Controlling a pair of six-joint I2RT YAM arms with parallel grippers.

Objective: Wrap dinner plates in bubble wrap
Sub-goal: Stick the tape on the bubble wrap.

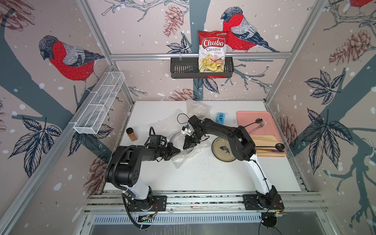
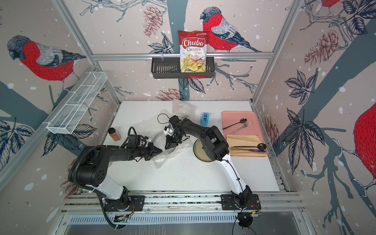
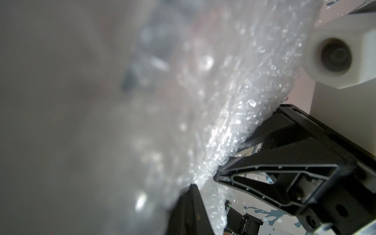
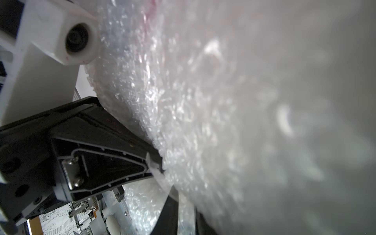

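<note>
A crinkly sheet of bubble wrap point(image 1: 182, 157) point(image 2: 162, 157) lies over a dinner plate in mid-table; only the plate's grey rim point(image 1: 174, 136) point(image 2: 157, 136) shows. My left gripper point(image 1: 177, 151) point(image 3: 193, 186) is shut on the sheet's edge. My right gripper point(image 1: 190, 145) point(image 4: 183, 195) points down right beside it, its fingers closed on the same wrap point(image 4: 203, 122) point(image 3: 234, 114). A speckled fish plate point(image 1: 220, 149) point(image 2: 200, 154) sits bare to the right, half hidden by the right arm. Two more wrap sheets point(image 1: 196, 107) point(image 1: 162, 124) lie farther back.
A pink tray point(image 1: 244, 118) with spoon and fork stands at the back right, a tan board point(image 1: 268, 154) with a black ladle in front of it. A blue tape dispenser point(image 1: 220, 118) and a spice jar point(image 1: 131, 134) stand on the table. A black wall basket point(image 1: 183, 69) holds a chips bag.
</note>
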